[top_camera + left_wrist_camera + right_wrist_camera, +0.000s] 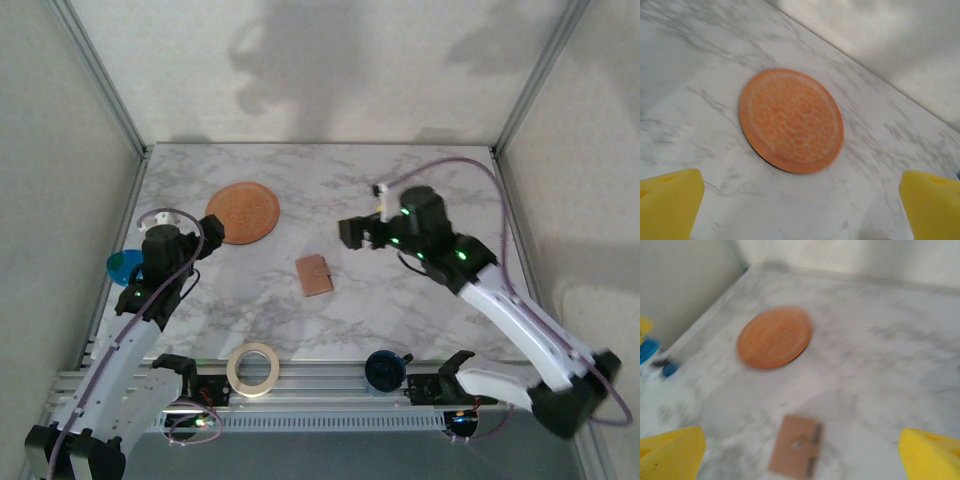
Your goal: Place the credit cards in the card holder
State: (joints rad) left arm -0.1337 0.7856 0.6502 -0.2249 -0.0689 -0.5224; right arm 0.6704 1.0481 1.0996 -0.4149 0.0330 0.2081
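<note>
Hovering, our left gripper (pixel 801 200) and right gripper (pixel 801 452) gape wide, empty; card holder (pixel 314 275) lies on the tabletop (pixel 420 180).

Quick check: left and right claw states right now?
Left claw: open, holding nothing.
Right claw: open, holding nothing.

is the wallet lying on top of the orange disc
No, the wallet lies flat on the table, apart from the disc.

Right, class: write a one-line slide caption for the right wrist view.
Open right gripper looks down on a tan wallet on the marble table, orange disc beyond.
</note>
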